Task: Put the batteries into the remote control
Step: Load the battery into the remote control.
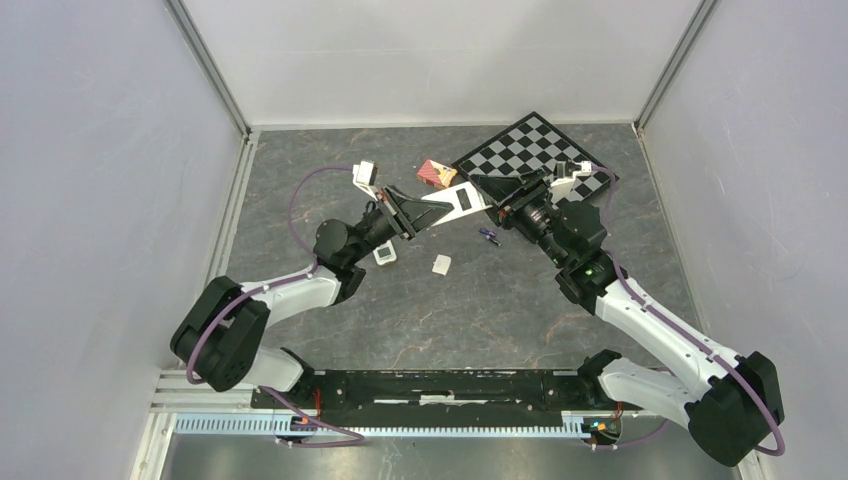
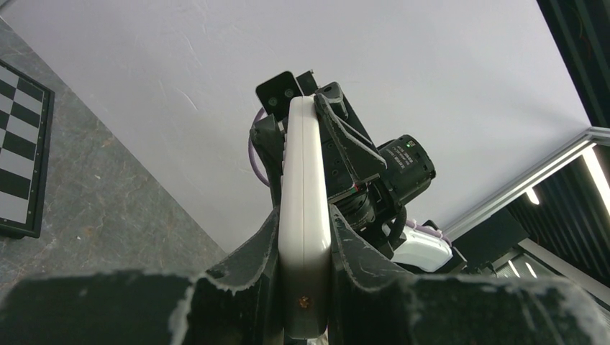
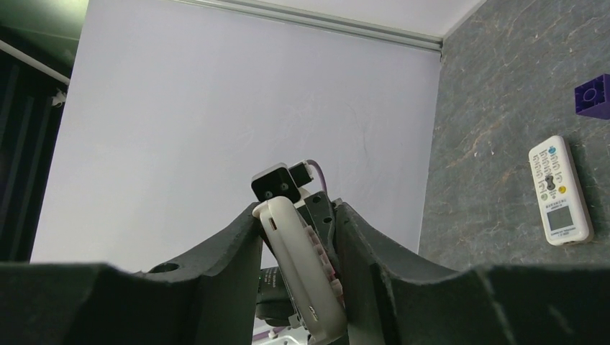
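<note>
Arms lean in from both sides and meet over the middle of the tabletop (image 1: 480, 310), forearms raised and wrists turned toward each other. The remote control (image 1: 455, 203) hangs in the air between them, clear of the surface.

The left tool (image 1: 415, 213) is clenched on the remote's near end. In the left wrist view its two fingers press flat against both broad faces of the pale shell, which is seen edge-on and runs straight away from the camera.

The right tool (image 1: 492, 195) takes the opposite end. In the right wrist view the remote sits tilted in the gap between its fingers, close against both. Whether they are pressing on it or only bracketing it I cannot tell.

From above, the battery bay (image 1: 463, 200) shows as a dark rectangle in the upturned back of the remote. What lies inside it is too small to make out.

The batteries (image 1: 488, 236) lie on the tabletop just below the held remote, nearer the right arm and apart from both tools. A small white piece (image 1: 441, 264) rests on the surface a little nearer the bases.

A second remote (image 3: 560, 190) lies face up under the left forearm, with a purple block (image 3: 593, 95) near it. Behind the arms are a chessboard (image 1: 535, 150) and a red box (image 1: 435, 172).
</note>
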Robot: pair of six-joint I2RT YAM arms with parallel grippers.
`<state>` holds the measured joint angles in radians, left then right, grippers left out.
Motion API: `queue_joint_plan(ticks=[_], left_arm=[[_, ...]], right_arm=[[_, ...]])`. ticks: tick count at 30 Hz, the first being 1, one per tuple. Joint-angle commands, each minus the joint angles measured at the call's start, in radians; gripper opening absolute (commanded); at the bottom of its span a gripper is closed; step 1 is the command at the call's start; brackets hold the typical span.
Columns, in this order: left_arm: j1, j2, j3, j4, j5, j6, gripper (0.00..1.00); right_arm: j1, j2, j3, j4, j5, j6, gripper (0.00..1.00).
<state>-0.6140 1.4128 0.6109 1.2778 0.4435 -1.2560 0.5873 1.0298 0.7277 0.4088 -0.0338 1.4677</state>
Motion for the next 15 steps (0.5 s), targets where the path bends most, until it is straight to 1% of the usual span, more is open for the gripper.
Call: queue_joint_plan(ticks=[1, 4, 7, 9, 11, 12, 13, 15], left_arm=[[-0.006, -0.036, 0.010, 0.034, -0.041, 0.007, 0.02], [-0.006, -0.048, 0.010, 0.029, -0.060, -0.031, 0.02], [-0.006, -0.070, 0.014, -0.015, -0.081, -0.060, 0.02], [-0.006, -0.083, 0.015, -0.037, -0.093, -0.085, 0.02], [-0.006, -0.094, 0.015, -0.068, -0.104, -0.115, 0.02], [-0.006, -0.100, 0.016, -0.083, -0.109, -0.131, 0.02], [-0.006, -0.103, 0.015, -0.098, -0.112, -0.144, 0.02], [-0.006, -0.109, 0.011, -0.100, -0.116, -0.162, 0.02]], right_arm=[[0.003, 0.006, -0.006, 0.069, -0.052, 0.034, 0.44], [0.003, 0.006, -0.017, 0.080, -0.055, 0.039, 0.42], [0.003, 0.003, -0.029, 0.101, -0.053, 0.039, 0.37], [0.003, 0.002, -0.039, 0.126, -0.051, 0.034, 0.32], [0.003, 0.004, -0.040, 0.136, -0.051, 0.026, 0.31], [0.003, 0.007, -0.037, 0.141, -0.053, 0.014, 0.34], [0.002, 0.010, -0.033, 0.143, -0.059, 0.006, 0.42], [-0.003, 0.014, -0.029, 0.150, -0.069, -0.016, 0.62]])
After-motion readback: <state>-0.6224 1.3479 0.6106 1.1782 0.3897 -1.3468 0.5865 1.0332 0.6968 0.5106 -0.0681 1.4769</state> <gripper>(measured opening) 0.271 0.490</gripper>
